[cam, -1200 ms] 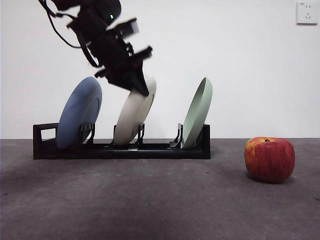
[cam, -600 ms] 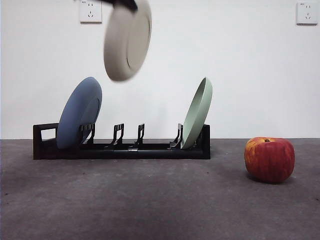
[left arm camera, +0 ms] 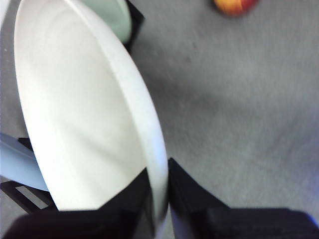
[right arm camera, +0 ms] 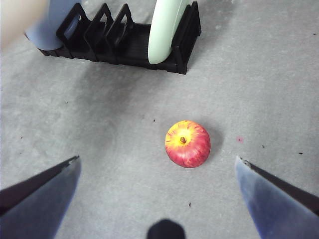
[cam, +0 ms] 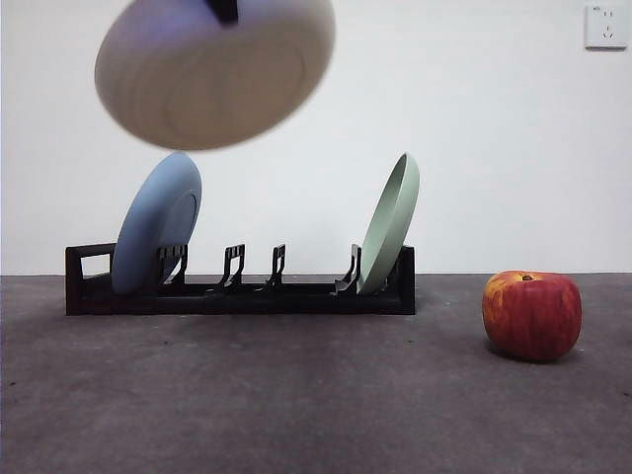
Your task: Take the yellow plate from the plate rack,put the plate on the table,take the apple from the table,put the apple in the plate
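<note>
Two plates stand in the rack (cam: 237, 294): blue plate (cam: 156, 235) at the loop end, green plate (cam: 389, 224) at the other, the slots between them vacant. The yellow plate (cam: 215, 69) is airborne above the rack, tilted, its rim clamped between the left claw's (left arm camera: 158, 199) jaws. The apple (cam: 531, 314) sits on the table (cam: 296, 395), well apart from the rack. The right claw (right arm camera: 157, 164) hangs above the apple, jaws spread wide.

A plain white wall (cam: 494, 148) carries two white sockets (cam: 605, 26).
</note>
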